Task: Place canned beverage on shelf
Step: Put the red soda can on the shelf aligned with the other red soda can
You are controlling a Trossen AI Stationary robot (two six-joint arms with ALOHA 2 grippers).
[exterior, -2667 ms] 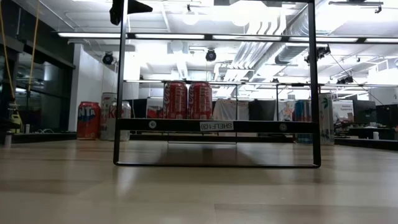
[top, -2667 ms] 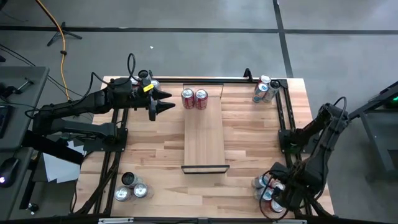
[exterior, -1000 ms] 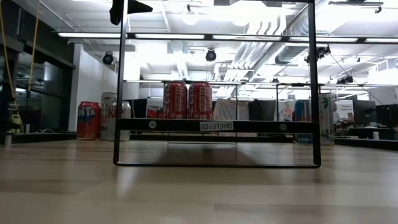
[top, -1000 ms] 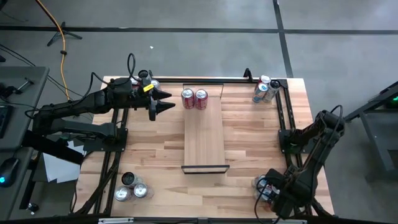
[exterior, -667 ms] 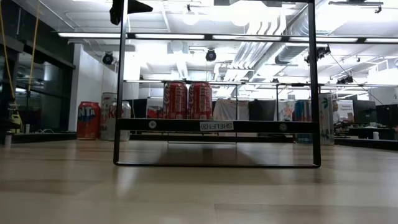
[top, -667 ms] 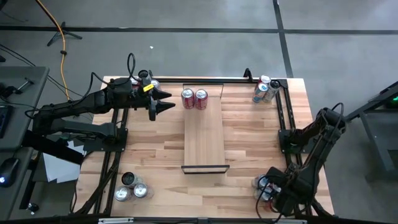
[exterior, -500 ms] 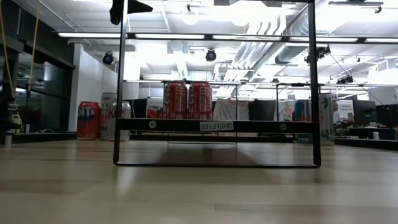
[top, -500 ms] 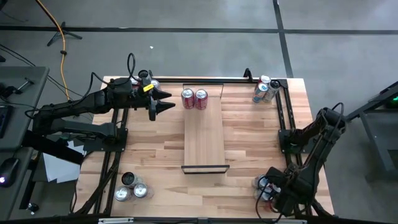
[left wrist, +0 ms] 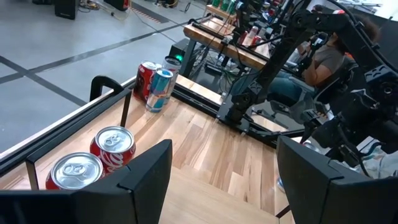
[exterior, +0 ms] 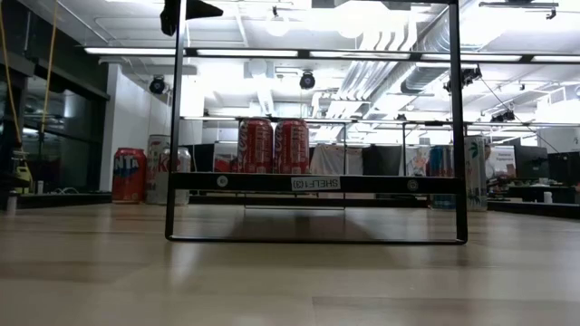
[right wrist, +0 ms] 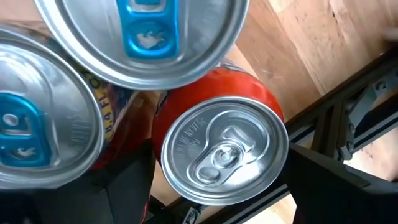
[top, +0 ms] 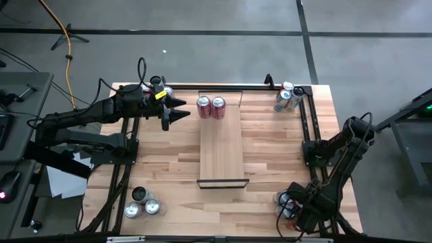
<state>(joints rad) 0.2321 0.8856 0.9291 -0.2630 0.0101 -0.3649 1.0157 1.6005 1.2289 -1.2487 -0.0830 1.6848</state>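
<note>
Red can (right wrist: 224,155): stood upright at the near right corner of the table (top: 169,162), long axis vertical, lid and tab facing straight up into the right wrist view. Sat pressed against two blue-tab cans (right wrist: 143,31) of the same cluster. Hung right above it, pointing down: right gripper (right wrist: 224,186), jaws spread wide with one finger on each side of the red body, nothing lifted, no firm squeeze to be made out, so judged unclenched and ready to close. Looked plain enough: red wall, bright silver lid, silver pull-tab, no dent visible from above. Called for a straight squeeze across the round body, then a lift clear of the neighbours, which crowded one side and could tip. Lay farther in, toward the table's middle and to the left of the cluster: shelf (top: 221,152), long axis running near to far, near end bare. Stood at its far end, side by side: two shelf cans (top: 210,106). Hovered just beside those, well away from the red can: left gripper (top: 177,110), jaws apart and empty, plainly the farther arm for this pick.
</note>
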